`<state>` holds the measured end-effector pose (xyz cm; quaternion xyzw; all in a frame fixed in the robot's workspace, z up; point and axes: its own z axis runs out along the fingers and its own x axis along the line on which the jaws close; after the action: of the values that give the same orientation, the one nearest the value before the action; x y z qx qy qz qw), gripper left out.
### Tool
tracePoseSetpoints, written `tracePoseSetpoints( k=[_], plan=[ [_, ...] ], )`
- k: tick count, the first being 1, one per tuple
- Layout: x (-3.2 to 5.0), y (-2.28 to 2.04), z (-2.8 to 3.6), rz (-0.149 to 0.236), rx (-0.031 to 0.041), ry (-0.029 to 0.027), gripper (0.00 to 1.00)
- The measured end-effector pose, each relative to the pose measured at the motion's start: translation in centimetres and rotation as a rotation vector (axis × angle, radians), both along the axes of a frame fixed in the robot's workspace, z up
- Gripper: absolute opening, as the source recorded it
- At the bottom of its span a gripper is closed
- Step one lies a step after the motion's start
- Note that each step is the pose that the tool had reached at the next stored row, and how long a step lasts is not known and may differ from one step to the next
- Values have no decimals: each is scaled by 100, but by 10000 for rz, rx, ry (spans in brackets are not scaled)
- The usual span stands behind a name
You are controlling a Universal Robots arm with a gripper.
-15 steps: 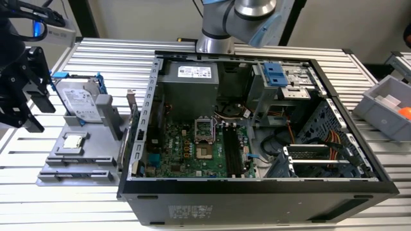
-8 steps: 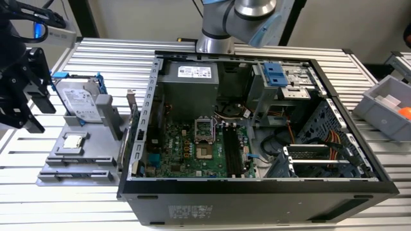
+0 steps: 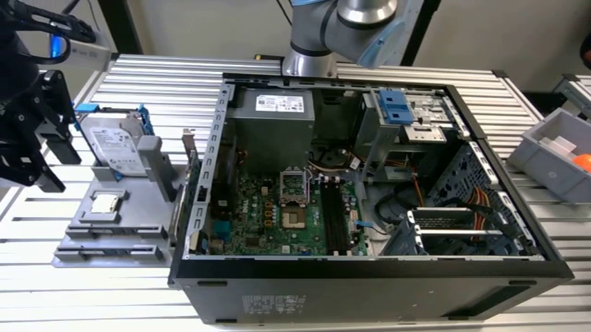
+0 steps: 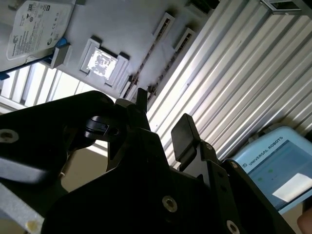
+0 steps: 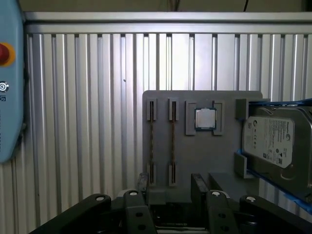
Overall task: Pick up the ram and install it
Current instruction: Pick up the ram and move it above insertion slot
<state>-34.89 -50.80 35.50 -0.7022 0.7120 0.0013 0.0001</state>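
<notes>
The black two-fingered gripper (image 5: 170,191) is pictured with fingers parted and nothing clasped, held clear of a grey plastic parts holder (image 5: 204,156) on the ribbed aluminium table (image 5: 87,122). The ram, a long thin circuit-board stick (image 5: 172,141), is stood on edge in the holder's slots, beside a second like stick (image 5: 151,141), a small square silver processor chip (image 5: 205,119) and a silver blue-framed hard drive (image 5: 273,141).

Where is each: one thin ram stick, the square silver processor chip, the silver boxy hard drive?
Thin ram stick (image 5: 172,141): first wrist view, mid-edge.
Square silver processor chip (image 5: 205,119): first wrist view, centre.
Silver boxy hard drive (image 5: 270,141): first wrist view, label.
</notes>
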Motion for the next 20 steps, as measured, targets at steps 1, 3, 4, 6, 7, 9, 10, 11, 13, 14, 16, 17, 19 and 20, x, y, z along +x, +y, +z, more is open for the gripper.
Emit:
tracePoseSetpoints(
  k=[1,3,4,6,7,9,10,11,13,14,16,17,19,20],
  plan=[
    [0,0,-2,0,0,0,100],
    [0,0,-7,0,0,0,100],
    [0,0,-9,0,0,0,100],
    [0,0,-14,0,0,0,100],
    [0,0,-16,0,1,-1,100],
    [0,0,-20,0,0,0,100],
    [0,0,-22,0,0,0,100],
    [0,0,-25,0,0,0,100],
    [0,0,-29,0,0,0,100],
    [0,0,-31,0,0,-1,100],
    [0,0,-36,0,0,-1,100],
    [0,0,-38,0,0,0,100],
    [0,0,-42,0,0,0,100],
    [0,0,-44,0,0,0,100]
  ],
)
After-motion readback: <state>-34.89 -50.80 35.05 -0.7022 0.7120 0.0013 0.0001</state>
